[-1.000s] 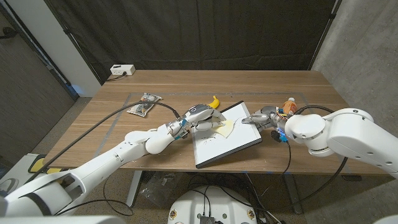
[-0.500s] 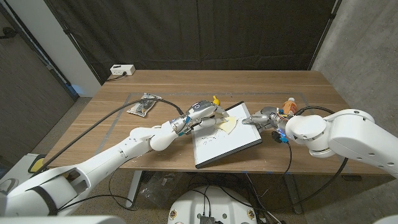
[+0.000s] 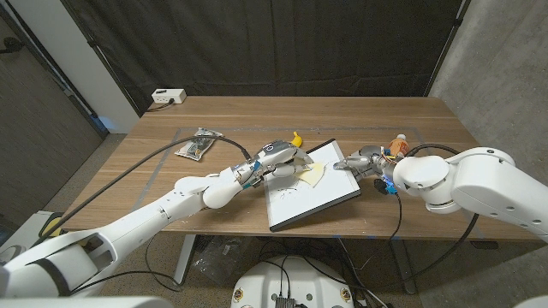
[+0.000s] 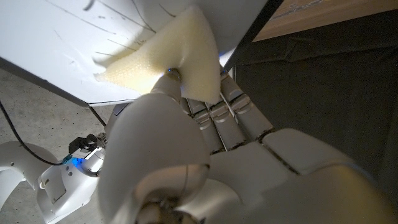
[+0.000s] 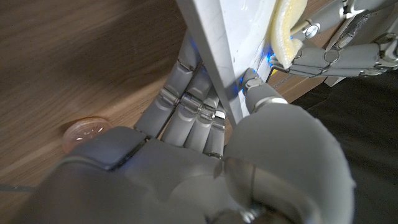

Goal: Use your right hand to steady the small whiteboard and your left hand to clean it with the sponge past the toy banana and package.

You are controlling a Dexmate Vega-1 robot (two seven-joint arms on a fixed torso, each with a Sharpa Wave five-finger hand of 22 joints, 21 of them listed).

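While left hand (image 3: pixel 278 158) pinches yellow sponge (image 3: pixel 310 174) against small whiteboard (image 3: pixel 308 190) at table centre, right hand (image 3: pixel 361 161) clamps board's edge. Risk: hard wiping twists board loose, knocks toy banana (image 3: pixel 296 138) beside far corner.

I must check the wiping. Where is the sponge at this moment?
In the head view the sponge lies on the whiteboard, near its far edge at the table's middle, held by the left robot hand, just in front of the toy banana.
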